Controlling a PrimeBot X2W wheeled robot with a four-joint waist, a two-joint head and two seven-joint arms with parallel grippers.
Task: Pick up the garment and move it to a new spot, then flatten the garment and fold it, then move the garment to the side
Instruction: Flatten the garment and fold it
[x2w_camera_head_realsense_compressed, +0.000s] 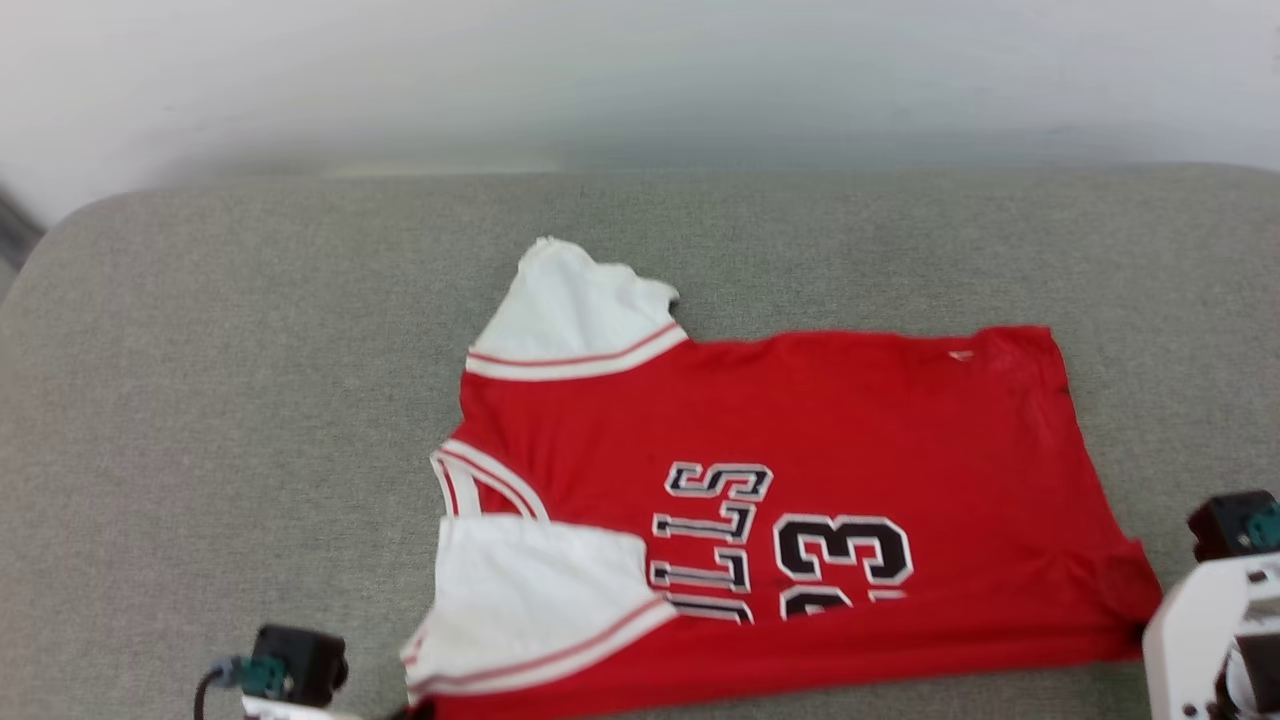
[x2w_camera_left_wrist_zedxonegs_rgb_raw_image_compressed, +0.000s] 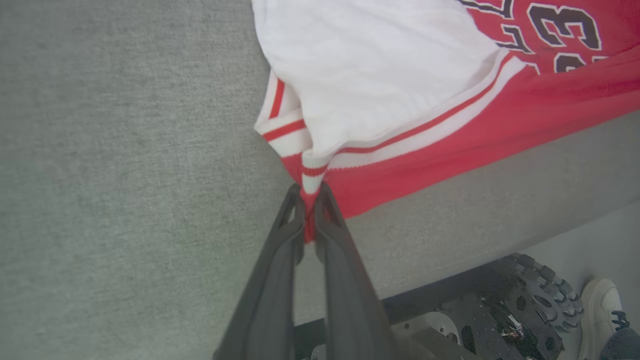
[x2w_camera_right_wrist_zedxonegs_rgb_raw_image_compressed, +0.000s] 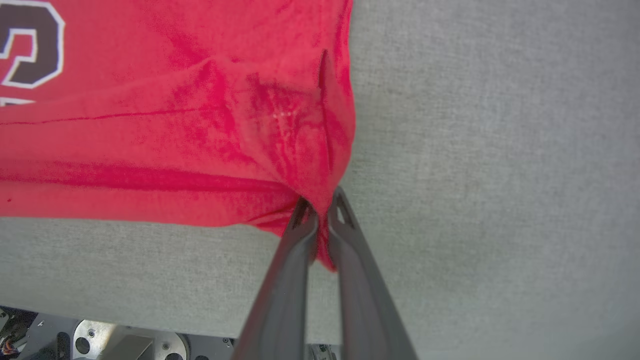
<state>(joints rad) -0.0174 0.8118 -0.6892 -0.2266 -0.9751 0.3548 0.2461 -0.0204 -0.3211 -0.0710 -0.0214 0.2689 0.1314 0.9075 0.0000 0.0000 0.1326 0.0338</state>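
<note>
Red fabric with white short sleeves, striped trim and black white-outlined lettering beside a 23: the garment (x2w_camera_head_realsense_compressed: 800, 430), spread across the centre and lower half of the head view on a grey woven surface (x2w_camera_head_realsense_compressed: 250, 350). Lies sideways there, collar toward frame left, hem toward frame right. A red band along the lower edge, covering part of the lettering and number. One sleeve at upper centre, the other at bottom centre-left.

In the left wrist view, left gripper (x2w_camera_left_wrist_zedxonegs_rgb_raw_image_compressed: 310, 197) at frame centre, clamped on the garment's sleeve-side corner. Red and striped cloth pinched between the two dark fingers (x2w_camera_left_wrist_zedxonegs_rgb_raw_image_compressed: 280, 260). Above, white sleeve at top centre and part of the 23 at upper right. At lower right, dark robot base (x2w_camera_left_wrist_zedxonegs_rgb_raw_image_compressed: 500, 310) and a person's white shoe (x2w_camera_left_wrist_zedxonegs_rgb_raw_image_compressed: 602, 305).

In the right wrist view, right gripper (x2w_camera_right_wrist_zedxonegs_rgb_raw_image_compressed: 322, 205) just below frame centre, closed tight on the red hem corner. Cloth bunched and creased around the tips. Grey surface to the right and below.
</note>
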